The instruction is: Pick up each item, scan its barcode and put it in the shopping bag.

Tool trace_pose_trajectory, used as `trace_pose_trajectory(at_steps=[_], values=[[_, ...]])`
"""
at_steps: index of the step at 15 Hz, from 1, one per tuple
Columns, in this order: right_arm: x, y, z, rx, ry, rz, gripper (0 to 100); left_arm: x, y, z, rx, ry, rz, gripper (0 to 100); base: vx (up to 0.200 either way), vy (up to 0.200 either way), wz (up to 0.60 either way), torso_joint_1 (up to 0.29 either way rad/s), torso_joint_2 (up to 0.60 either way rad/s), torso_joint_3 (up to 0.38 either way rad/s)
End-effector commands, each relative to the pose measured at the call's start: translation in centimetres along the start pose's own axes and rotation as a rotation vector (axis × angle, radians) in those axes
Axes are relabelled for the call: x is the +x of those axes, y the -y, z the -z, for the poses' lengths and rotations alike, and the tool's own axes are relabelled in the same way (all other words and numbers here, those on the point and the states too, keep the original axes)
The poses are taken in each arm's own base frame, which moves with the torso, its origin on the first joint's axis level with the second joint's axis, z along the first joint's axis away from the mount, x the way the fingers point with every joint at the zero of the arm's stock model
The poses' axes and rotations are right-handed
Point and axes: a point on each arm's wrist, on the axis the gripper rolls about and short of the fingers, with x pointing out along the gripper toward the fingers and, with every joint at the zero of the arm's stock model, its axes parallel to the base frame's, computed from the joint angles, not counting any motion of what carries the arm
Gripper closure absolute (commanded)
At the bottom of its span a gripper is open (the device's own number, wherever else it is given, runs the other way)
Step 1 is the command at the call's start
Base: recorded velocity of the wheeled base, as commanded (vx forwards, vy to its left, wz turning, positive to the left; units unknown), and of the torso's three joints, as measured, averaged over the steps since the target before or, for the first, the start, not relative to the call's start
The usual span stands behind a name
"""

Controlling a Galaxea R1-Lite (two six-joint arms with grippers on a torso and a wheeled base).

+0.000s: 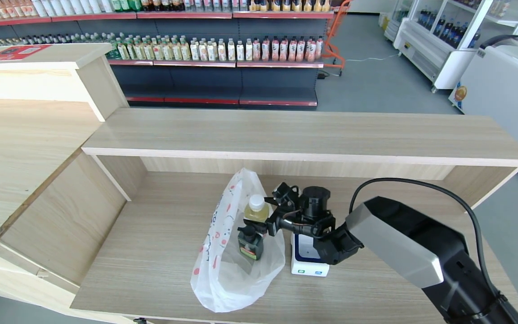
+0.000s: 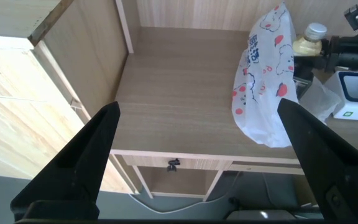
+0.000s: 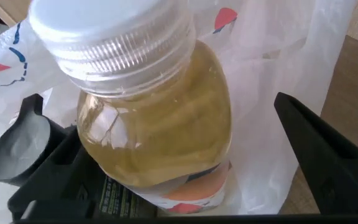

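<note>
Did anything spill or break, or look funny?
Nothing stands out. The yellow drink bottle has its cap on and stands upright in the shopping bag opening, beside a dark bottle. No spill shows on the counter.

On the bottle between your right gripper fingers, the base is cut off by the picture's edge. Behind that gripper, the arm hides half the scanner.
</note>
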Motion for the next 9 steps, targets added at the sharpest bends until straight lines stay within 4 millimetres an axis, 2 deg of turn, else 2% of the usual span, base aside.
trace_pose_trajectory(at_steps=[1,3,5,6,7,9], values=[[-0.5,0.7,-1.6,0.025,0.027,0.018,0,0.0,0.0,0.0,-0.001,0.001,0.0,0,0.0,0.0,0.0,0.0,0.0,0.0],[-1.1,1.4,-3.4,0.083,0.057,0.033,0,0.0,0.0,0.0,-0.001,0.001,0.0,0,0.0,0.0,0.0,0.0,0.0,0.0],[-2.2,1.7,-6.9,0.217,0.106,0.045,0,0.0,0.0,0.0,0.001,0.001,0.0,0,0.0,0.0,0.0,0.0,0.0,0.0],[-3.0,1.7,-8.0,0.267,0.113,0.048,0,0.0,0.0,0.0,-0.001,0.001,0.0,0,0.0,0.0,0.0,0.0,0.0,0.0],[-4.8,1.7,-9.8,0.355,0.114,0.06,0,0.0,0.0,0.0,-0.001,0.001,0.0,0,0.0,0.0,0.0,0.0,0.0,0.0],[-7.7,0.9,-11.8,0.428,0.1,0.076,0,0.0,0.0,0.0,0.001,0.001,0.0,0,0.0,0.0,0.0,0.0,0.0,0.0]])
